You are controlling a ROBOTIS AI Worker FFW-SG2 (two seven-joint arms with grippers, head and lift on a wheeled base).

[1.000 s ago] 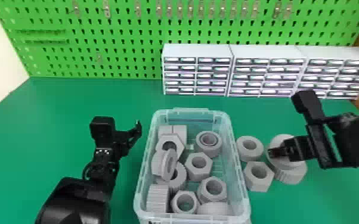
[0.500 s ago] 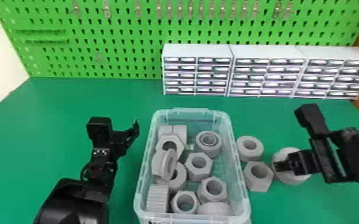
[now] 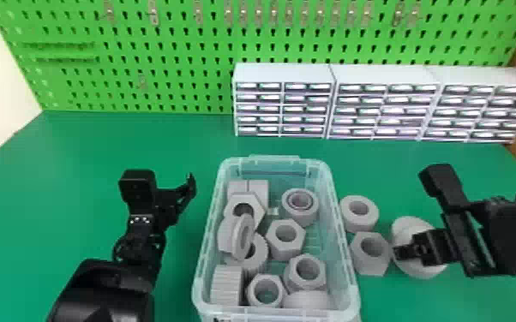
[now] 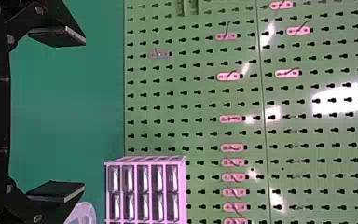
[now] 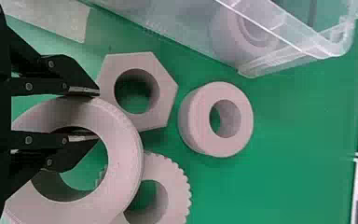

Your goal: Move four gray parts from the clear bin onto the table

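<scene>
The clear bin (image 3: 205, 240) holds several gray parts, among them a hex nut (image 3: 296, 251). Beside its right wall, a small gray ring (image 3: 359, 222) and a gray hex nut (image 3: 360, 259) lie on the table. My right gripper (image 3: 406, 251) is over the table right of that nut, shut on the large gray ring (image 3: 415, 229). In the right wrist view my right gripper (image 5: 86, 114) pinches the wall of the large ring (image 5: 126, 149), one finger through its hole; a ribbed gray part (image 5: 177, 196) is partly hidden beneath. My left gripper (image 3: 178, 195), left of the bin, stands open and holds nothing; left wrist view: left gripper (image 4: 58, 114).
White drawer cabinets (image 3: 285, 73) stand at the back of the green table (image 3: 163, 137), before the green pegboard (image 3: 184, 64). The bin's right wall is close to the small ring and the hex nut.
My right gripper has moved right and toward the front edge, carrying the large ring with it over the ribbed part. The left arm has hardly shifted.
</scene>
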